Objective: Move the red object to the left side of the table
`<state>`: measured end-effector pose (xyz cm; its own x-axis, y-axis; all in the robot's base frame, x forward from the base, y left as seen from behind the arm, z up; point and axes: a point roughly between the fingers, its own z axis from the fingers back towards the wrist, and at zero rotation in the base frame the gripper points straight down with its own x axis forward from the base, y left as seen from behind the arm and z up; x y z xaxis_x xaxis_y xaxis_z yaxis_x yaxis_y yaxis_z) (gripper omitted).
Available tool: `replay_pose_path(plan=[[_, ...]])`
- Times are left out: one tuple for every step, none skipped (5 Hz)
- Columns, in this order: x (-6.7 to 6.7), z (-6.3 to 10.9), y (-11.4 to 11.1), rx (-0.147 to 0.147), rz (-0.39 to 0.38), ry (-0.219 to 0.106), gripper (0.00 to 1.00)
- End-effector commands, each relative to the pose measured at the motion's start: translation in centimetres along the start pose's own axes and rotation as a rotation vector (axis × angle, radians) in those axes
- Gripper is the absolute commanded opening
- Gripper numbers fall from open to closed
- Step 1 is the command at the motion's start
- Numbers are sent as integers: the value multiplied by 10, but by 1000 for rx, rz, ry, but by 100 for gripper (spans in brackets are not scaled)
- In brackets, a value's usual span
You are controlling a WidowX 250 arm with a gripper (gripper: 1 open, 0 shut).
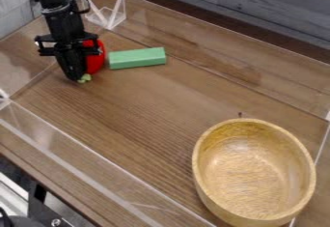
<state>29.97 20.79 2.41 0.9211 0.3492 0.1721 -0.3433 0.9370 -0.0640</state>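
Observation:
The red object (91, 57), a small glossy toy fruit with a pale green stem (83, 76) at its lower end, is at the far left of the table (142, 125), low over the wood or resting on it. My gripper (75, 69) points almost straight down and is shut on the red object, its black fingers covering the fruit's left side. Contact between fruit and tabletop cannot be made out.
A green rectangular block (137, 59) lies just right of the fruit. A round wooden bowl (254, 171) stands at the front right. Low clear acrylic walls (52, 139) edge the table, close behind and left of the gripper.

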Motion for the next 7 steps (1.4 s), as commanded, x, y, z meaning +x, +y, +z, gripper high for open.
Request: replay_pose_path(plan=[[11,13,-1,14,-15,-35,0],[11,14,-1,14,-15,-31,0],[12,14,-2,15,-16,-28,0],[13,15,-2,16,-16,-24,0],[15,15,-2,17,-17,-21,0],[16,15,-2,17,-17,-18,0],[17,15,-2,18,-18,-15,0]])
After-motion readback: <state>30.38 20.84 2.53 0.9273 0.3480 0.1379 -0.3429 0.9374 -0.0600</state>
